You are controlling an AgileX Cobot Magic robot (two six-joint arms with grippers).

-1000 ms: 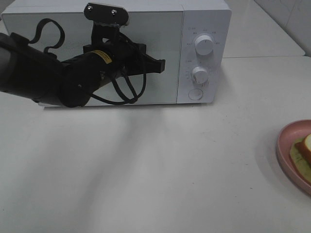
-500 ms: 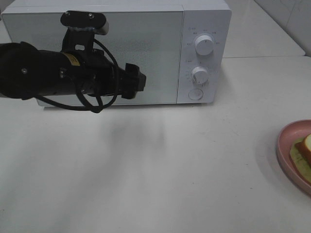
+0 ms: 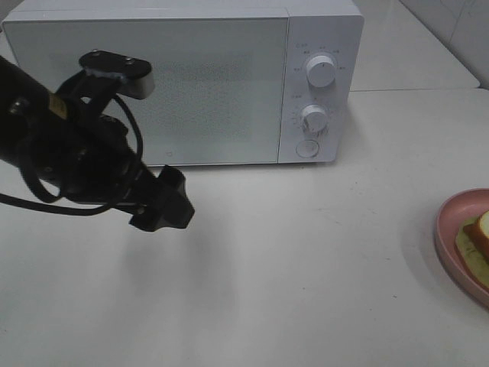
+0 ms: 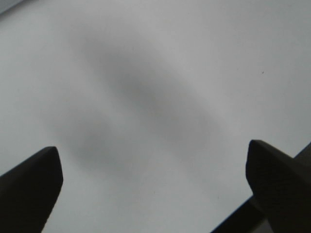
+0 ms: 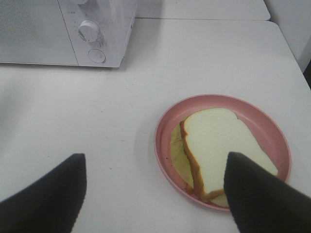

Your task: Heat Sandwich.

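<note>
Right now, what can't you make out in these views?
- Sandwich and pink plate: cut off by the right edge of the high view.
- Microwave interior: hidden behind the closed door.
- Dial markings: too small to read.
- Left gripper: its fingers are one dark mass in the high view.
- Right gripper: outside the high view.

A white table [image 3: 306, 260] fills the view. A white microwave [image 3: 183, 76] with its door shut stands at the back. Soft shadows lie on the table.
</note>
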